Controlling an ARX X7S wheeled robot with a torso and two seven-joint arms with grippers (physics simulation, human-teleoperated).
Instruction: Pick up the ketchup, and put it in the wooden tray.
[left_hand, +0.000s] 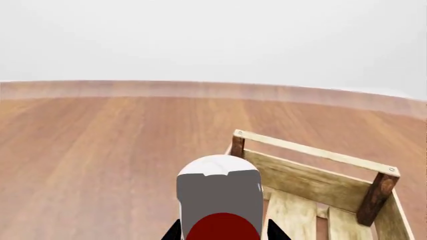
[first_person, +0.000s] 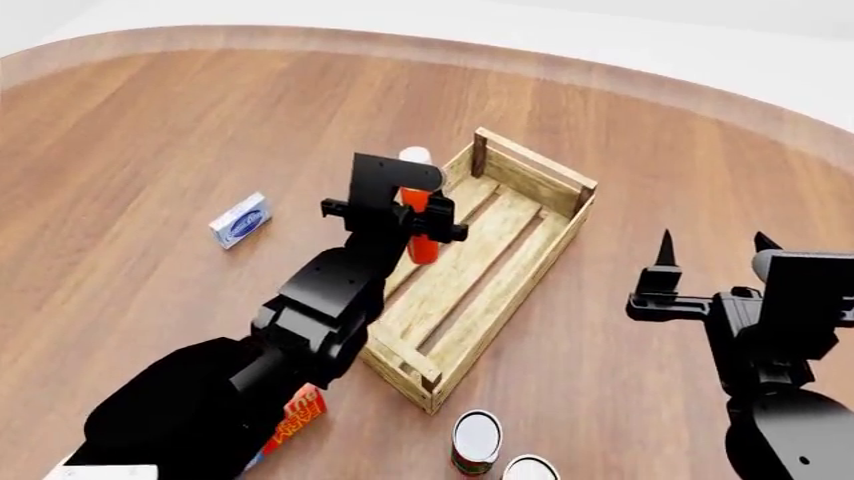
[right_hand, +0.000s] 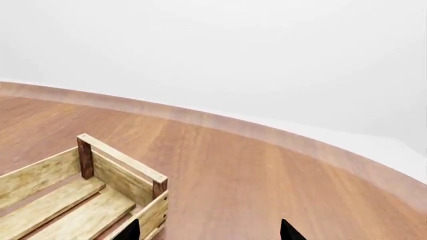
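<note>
Since the wooden tray (first_person: 514, 255) lies directly beneath and just right of the left gripper (first_person: 416, 222), only a lowering remains. That gripper is clenched on the ketchup (first_person: 422, 215), upright, long axis vertical, over the tray's near-left slats. Right gripper (first_person: 710, 250) hangs released, well apart. Bare wooden table (first_person: 160, 130) surrounds.

Blue-white box (first_person: 242, 221) lying flat; two cans (first_person: 477, 441) near red-yellow box (first_person: 302, 418).
</note>
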